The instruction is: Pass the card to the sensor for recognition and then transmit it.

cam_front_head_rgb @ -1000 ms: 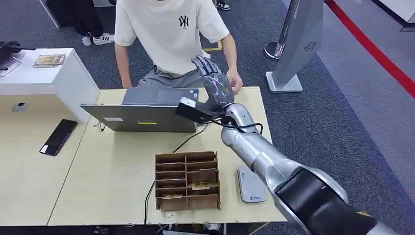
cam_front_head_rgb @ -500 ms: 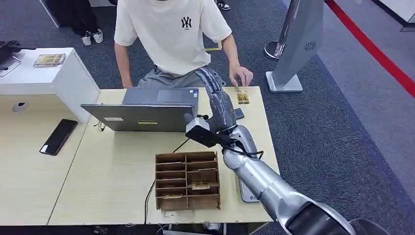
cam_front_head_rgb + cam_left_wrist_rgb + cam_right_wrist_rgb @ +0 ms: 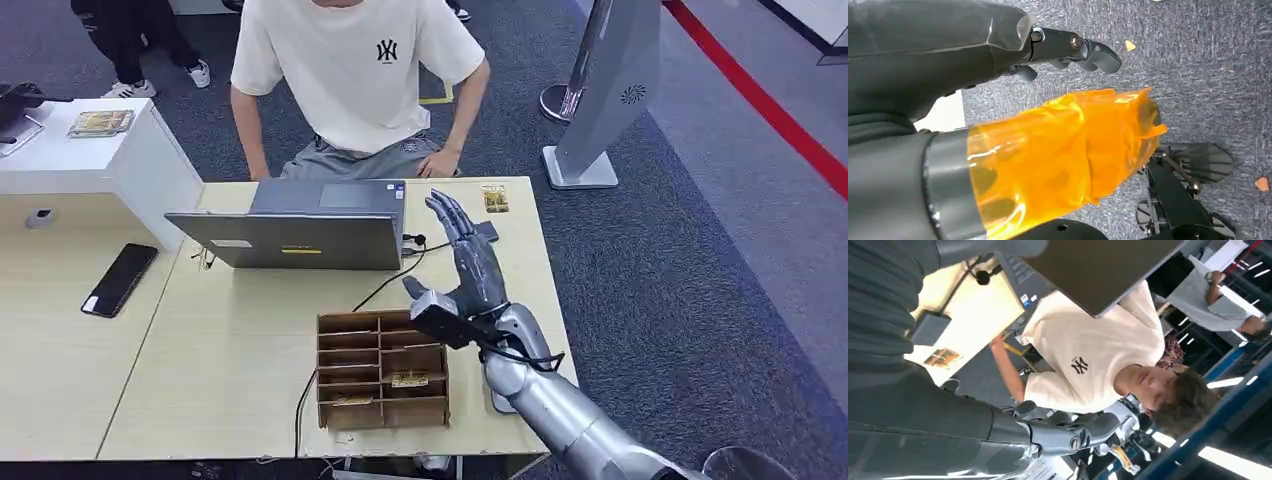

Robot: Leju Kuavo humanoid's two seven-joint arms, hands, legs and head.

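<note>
- Our right hand (image 3: 470, 265) hovers over the desk (image 3: 230, 340), fingers spread and straight, holding nothing.
- Our left hand (image 3: 1013, 75) hangs over the carpet, fingers loosely curled; we cannot tell whether it is closed.
- The card (image 3: 494, 198) lies flat near the desk's far edge, just beside a small dark reader (image 3: 484, 231) and in front of the seated person (image 3: 355, 80).
- We judge it thin, light, stiff and slick; lying flat it offers little edge, so pinch a long side.
- The desk is smooth pale wood, carrying a laptop (image 3: 290, 238), a cardboard organiser (image 3: 382, 368) and a cable; grey carpet lies around.
</note>
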